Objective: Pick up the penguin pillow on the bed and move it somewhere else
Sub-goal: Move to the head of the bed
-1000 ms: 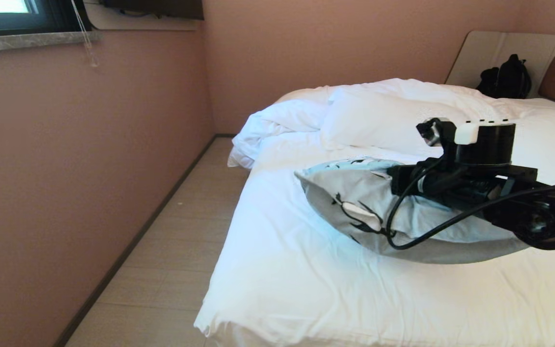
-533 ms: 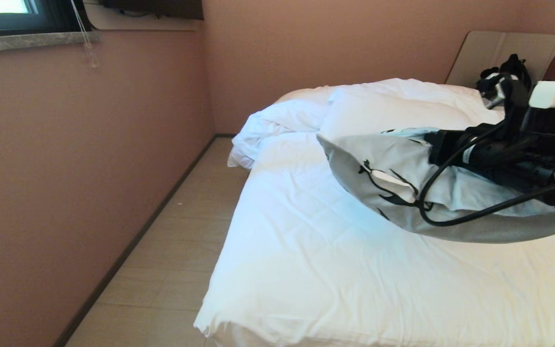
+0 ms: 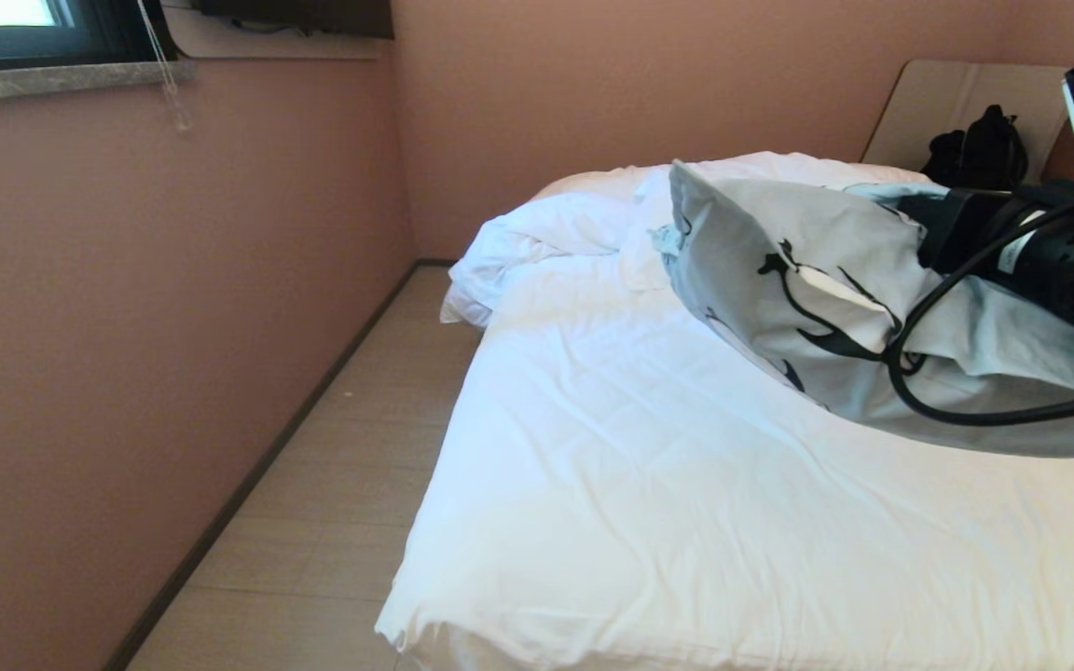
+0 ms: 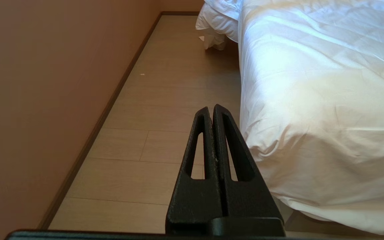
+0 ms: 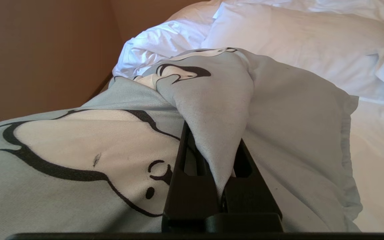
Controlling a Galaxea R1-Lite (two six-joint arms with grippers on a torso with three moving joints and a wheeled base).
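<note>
Pinching a fold of cloth tight between its two black fingers, the right gripper [image 5: 213, 150] holds the long light blue penguin pillow [image 3: 807, 280] with black-and-white penguins printed on it. The pillow is up in the air over the right side of the big bed [image 3: 649, 522] with its rumpled white sheets. Its far corner points up and toward the wall, and the rest sags down toward the sheet. I cannot tell if the low edge touches the bed. The cloth bunches into a hump just past the fingers [image 5: 182, 156], and a big penguin face shows beside them in the right wrist view.

The black right arm [image 3: 1050, 252] comes in from the right edge of the head view, with a black cable [image 3: 929, 401] looping down in front of the pillow.

Behind the pillow lies a heap of white duvet [image 3: 546, 233] and a plain white pillow [image 5: 295, 36]. A black bag [image 3: 980, 149] leans on the beige headboard panel [image 3: 956, 98].

The left gripper [image 4: 212, 115] hangs low beside the bed, over the pale wooden floor [image 4: 165, 90]. Its two black fingers are pressed together with nothing in them. A pink-brown wall [image 3: 173, 308] runs along the floor, with a window ledge [image 3: 61, 79] high up.
</note>
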